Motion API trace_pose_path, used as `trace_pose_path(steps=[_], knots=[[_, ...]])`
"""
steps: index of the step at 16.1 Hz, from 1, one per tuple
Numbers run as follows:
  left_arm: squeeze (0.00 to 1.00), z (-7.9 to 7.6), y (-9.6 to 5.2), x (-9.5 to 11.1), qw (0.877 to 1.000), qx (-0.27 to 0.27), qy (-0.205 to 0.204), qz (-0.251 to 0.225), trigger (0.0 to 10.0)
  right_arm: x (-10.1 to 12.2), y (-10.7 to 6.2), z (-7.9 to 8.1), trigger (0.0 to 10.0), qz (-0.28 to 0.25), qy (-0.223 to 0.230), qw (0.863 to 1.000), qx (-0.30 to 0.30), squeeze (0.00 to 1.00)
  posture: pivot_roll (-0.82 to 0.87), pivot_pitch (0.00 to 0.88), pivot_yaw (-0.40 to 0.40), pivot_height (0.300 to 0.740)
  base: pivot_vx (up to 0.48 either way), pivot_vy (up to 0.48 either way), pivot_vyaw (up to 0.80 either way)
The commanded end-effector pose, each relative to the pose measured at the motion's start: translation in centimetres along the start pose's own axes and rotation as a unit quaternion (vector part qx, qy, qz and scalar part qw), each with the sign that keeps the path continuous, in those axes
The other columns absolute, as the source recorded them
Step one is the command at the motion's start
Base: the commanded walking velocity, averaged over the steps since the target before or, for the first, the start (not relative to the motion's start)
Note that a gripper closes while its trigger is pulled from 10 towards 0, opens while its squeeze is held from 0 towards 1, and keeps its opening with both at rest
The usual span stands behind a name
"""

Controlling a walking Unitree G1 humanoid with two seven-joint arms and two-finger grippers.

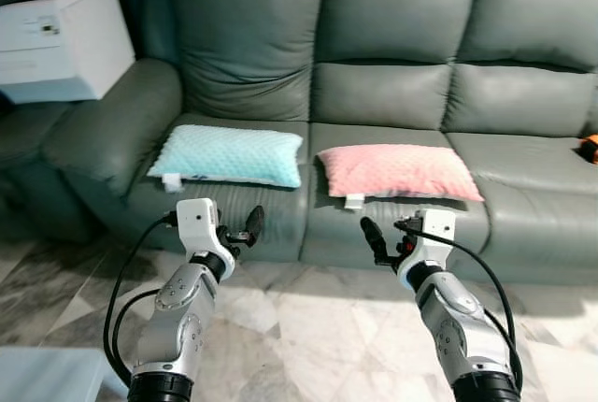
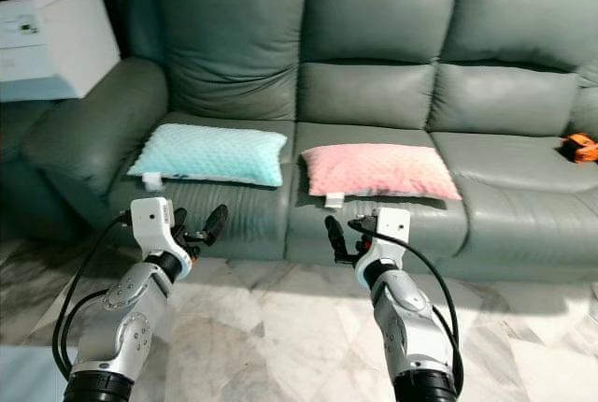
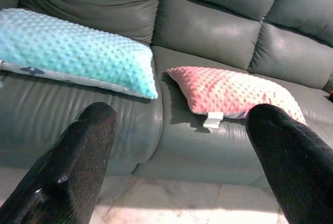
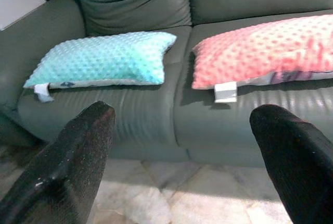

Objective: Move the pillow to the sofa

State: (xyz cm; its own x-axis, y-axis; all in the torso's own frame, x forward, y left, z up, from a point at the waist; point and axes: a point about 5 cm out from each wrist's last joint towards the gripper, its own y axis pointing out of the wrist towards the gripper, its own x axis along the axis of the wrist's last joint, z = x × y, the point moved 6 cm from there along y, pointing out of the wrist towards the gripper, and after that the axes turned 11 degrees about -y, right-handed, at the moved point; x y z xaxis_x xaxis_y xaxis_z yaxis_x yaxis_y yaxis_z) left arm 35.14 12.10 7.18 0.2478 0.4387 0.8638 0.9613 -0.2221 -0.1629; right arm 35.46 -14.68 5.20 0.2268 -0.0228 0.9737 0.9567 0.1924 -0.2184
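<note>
Both pillows already lie on the grey-green leather sofa (image 1: 392,65): a turquoise dotted pillow (image 1: 229,155) on the left seat cushion and a pink dotted pillow (image 1: 397,171) on the middle one, just beside each other with the seam between the 2 cushions running between them. Each is flat, plump and softly textured with raised bumps, and each carries a small white tag at its front edge. The left gripper (image 1: 241,231) and the right gripper (image 1: 381,241) hover over the marble floor (image 1: 308,318) in front of the seat, apart from the pillows, and the wrist views show each pair of black fingers spread wide with nothing between them. Judging from this, the placing looks done, so the main risk is needless contact: an arm pushed forward could brush a pillow's front edge, which sits close to the lip of the seat, and drag it off onto the floor. The pink one seems the more exposed, its tag hanging right at the edge. A fresh grasp on such soft, yielding fabric could also bunch it or catch only the tag. A white box (image 1: 61,37) rests on the left armrest and a small orange object (image 1: 589,148) lies far right on the seat, both well apart from the grippers.
</note>
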Motion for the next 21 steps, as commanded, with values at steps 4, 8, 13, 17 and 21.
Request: trace_pose_path(steps=[4, 8, 13, 17, 21], knots=[[0.00, 0.7, -0.4, -0.2, 1.000, 0.011, 0.011, 0.002, 10.0, -0.3, -0.3, -0.3, 10.0, 0.007, -0.006, 1.000, -0.006, 0.00, -0.14, 0.000, -0.004, 0.740, 0.000, 0.000, -0.75], [0.00, 1.2, -0.5, 0.0, 1.000, 0.020, 0.012, -0.001, 10.0, -0.1, -0.1, -0.3, 10.0, 0.005, -0.007, 1.000, -0.004, 0.00, -0.14, 0.000, -0.006, 0.740, 0.000, 0.000, -0.73], [0.00, 0.5, -0.2, -0.3, 1.000, 0.006, 0.020, 0.004, 10.0, -0.2, -0.1, -0.3, 10.0, 0.009, -0.009, 1.000, -0.004, 0.00, -0.14, 0.000, -0.010, 0.740, 0.000, 0.000, -0.73], [0.00, -0.2, -0.3, -0.9, 1.000, -0.003, 0.023, 0.014, 10.0, 0.0, -0.3, -0.2, 10.0, 0.000, -0.018, 1.000, 0.001, 0.00, -0.15, 0.000, -0.011, 0.740, 0.000, 0.000, -0.55], [0.00, -0.3, -0.1, -0.7, 1.000, -0.009, 0.020, 0.011, 10.0, 0.2, -0.2, -0.3, 10.0, -0.001, -0.021, 1.000, 0.002, 0.00, -0.15, 0.000, -0.014, 0.740, 0.000, -0.198, 0.00]])
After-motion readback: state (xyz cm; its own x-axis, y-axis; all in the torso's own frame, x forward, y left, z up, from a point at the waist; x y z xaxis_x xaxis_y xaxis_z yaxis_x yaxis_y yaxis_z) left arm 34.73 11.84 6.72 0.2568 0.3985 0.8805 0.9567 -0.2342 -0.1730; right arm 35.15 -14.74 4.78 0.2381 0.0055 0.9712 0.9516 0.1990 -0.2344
